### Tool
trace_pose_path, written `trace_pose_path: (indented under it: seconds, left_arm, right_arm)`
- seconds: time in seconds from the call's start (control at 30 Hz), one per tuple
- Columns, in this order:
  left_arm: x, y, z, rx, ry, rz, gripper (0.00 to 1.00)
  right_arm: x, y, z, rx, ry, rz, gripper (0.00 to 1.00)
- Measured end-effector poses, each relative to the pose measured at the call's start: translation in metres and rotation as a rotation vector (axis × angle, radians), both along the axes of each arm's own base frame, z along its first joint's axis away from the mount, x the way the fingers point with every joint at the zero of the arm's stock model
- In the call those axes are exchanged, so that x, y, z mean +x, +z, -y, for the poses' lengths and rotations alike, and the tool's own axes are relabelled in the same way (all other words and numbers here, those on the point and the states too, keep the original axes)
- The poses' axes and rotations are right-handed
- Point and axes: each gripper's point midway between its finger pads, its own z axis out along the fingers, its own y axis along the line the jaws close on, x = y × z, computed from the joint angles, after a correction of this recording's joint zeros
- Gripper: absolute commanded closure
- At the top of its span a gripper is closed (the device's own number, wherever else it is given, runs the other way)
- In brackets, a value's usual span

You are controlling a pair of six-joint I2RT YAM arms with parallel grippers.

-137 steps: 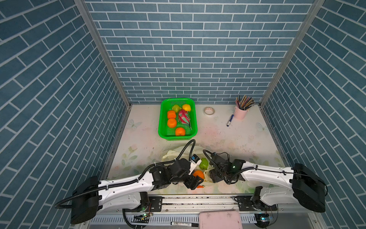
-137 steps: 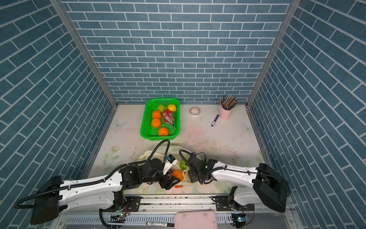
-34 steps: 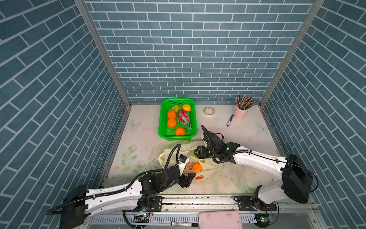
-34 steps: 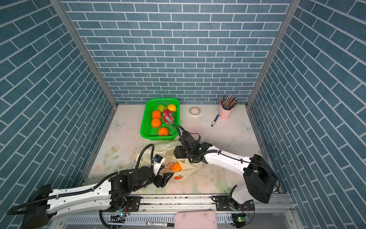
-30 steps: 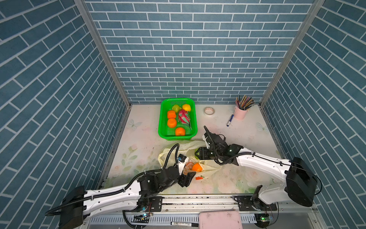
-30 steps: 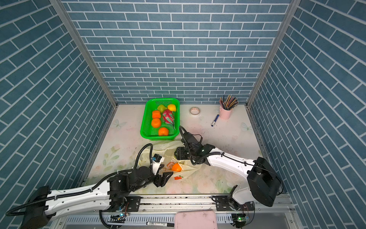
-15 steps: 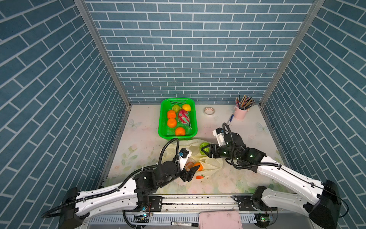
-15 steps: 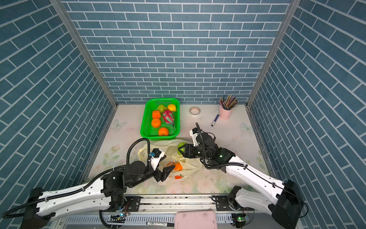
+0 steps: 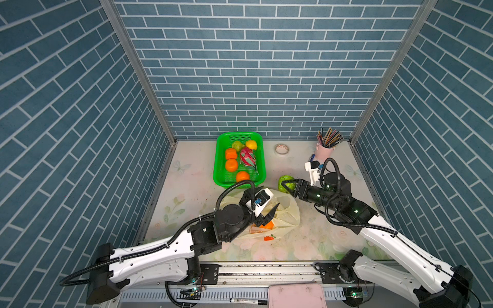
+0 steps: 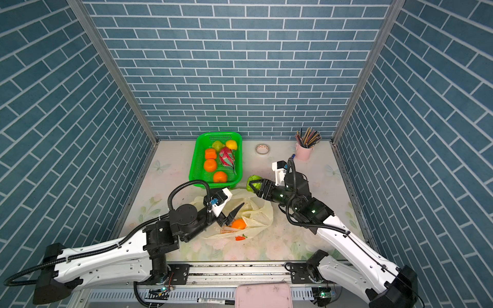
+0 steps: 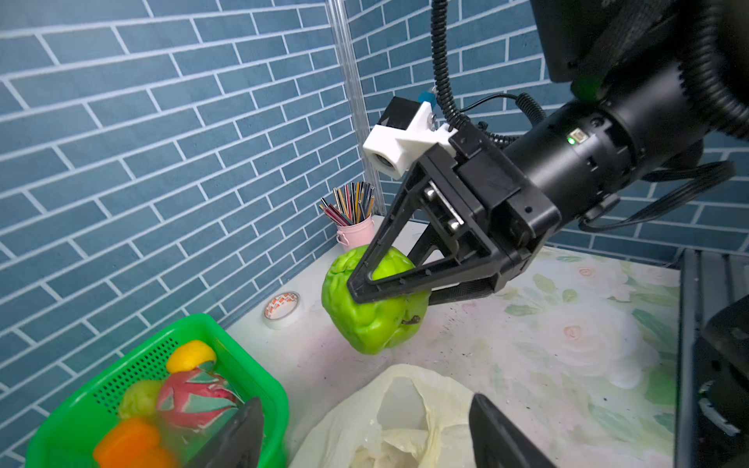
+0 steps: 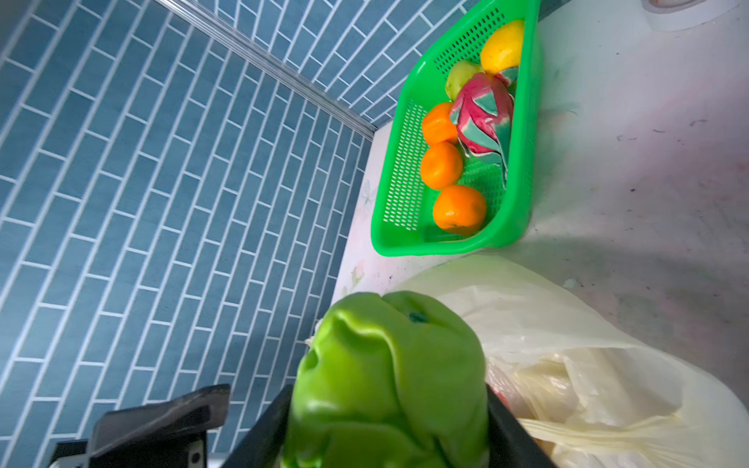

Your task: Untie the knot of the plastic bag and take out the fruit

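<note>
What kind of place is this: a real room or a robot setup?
Most likely a test booth built for robots, not a home: brick-pattern panels meet at metal corner posts, and both arms stand on a rail at the table's front edge. A pencil cup and fruit basket look like props.

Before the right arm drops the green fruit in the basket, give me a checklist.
1. Right gripper shut on green fruit: ok.
2. Fruit clear of plastic bag: ok, gap shows in the left wrist view.
3. Room in green basket: ok, bare floor beside the oranges.
4. Left gripper open, above the bag: ok.
5. Bag emptied: not ok, one orange inside.
</note>
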Motion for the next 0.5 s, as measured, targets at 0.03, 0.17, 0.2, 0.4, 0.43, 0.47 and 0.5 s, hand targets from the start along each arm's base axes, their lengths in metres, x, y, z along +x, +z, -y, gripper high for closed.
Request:
trace_pose_path:
  seconds: [0.03,0.17,0.2,0.4,0.43,0.47,0.5]
  left_arm:
    - [0.003,0.0,0.003,0.018,0.004,0.026,0.16]
    - [0.017,-0.002,0.015,0.076,0.041,0.101,0.14]
    - [0.021,0.0,0.017,0.083,0.052,0.113,0.14]
    - [0.044,0.023,0.025,0.038,0.105,0.174,0.12]
    - [0.048,0.026,0.025,0.025,0.111,0.178,0.12]
    - [0.051,0.027,0.025,0.016,0.115,0.181,0.12]
    - [0.052,0.029,0.026,0.008,0.113,0.184,0.12]
  right_arm:
    - [0.001,0.004,-0.001,0.021,-0.003,-0.002,0.47]
    - [0.002,0.02,-0.005,0.107,-0.002,-0.006,0.47]
    - [0.002,0.024,-0.006,0.127,0.0,-0.006,0.47]
    - [0.001,0.029,-0.009,0.206,0.011,-0.035,0.47]
    - [0.001,0.03,-0.01,0.215,0.01,-0.041,0.47]
    - [0.001,0.032,-0.01,0.224,0.008,-0.043,0.47]
    - [0.002,0.034,-0.01,0.233,0.007,-0.04,0.47]
